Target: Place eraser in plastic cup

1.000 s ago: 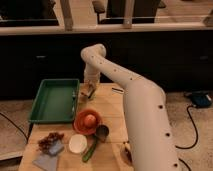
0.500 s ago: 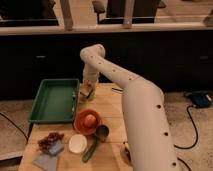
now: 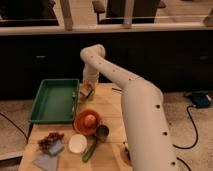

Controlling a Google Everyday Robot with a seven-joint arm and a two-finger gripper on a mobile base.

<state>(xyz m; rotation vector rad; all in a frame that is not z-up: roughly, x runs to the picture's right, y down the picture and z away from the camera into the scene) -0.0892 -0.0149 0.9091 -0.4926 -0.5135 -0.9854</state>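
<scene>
almost nothing has moved since half a second ago: the arm [image 3: 135,105] keeps its long reach. the hand [image 3: 86,87] sits in the same spot, low over the far end of the surface [image 3: 112,107], just beside the right rim of the tray [image 3: 52,100]. whether the hand is apart or together i cannot tell. a pale yellowish shape right under it looks like the cup [image 3: 85,95]. the eraser i cannot pick out; it may be in the hand or hidden by it.

from that, i judge the step in hand is the drop into the cup. to do it well, centre the hand over the mouth, stay low, and let go only when squarely above. then lift straight up, since a light cup tips at a nudge (and the tray rim leaves little room on that side).

the surface is pale wood. nearer the camera, and well apart from the hand, stands an orange bowl [image 3: 87,125] with something round in it. a metal cup [image 3: 102,132] is just beside the bowl, and a white dish [image 3: 77,143] lies in front. there is also a green stick [image 3: 90,150], and some red bits [image 3: 50,139] by a grey-blue cloth [image 3: 47,160]. behind run dark cabinets [image 3: 165,60]. the floor [image 3: 195,130] is speckled, with a blue box [image 3: 200,98] and its cable to the right.
</scene>
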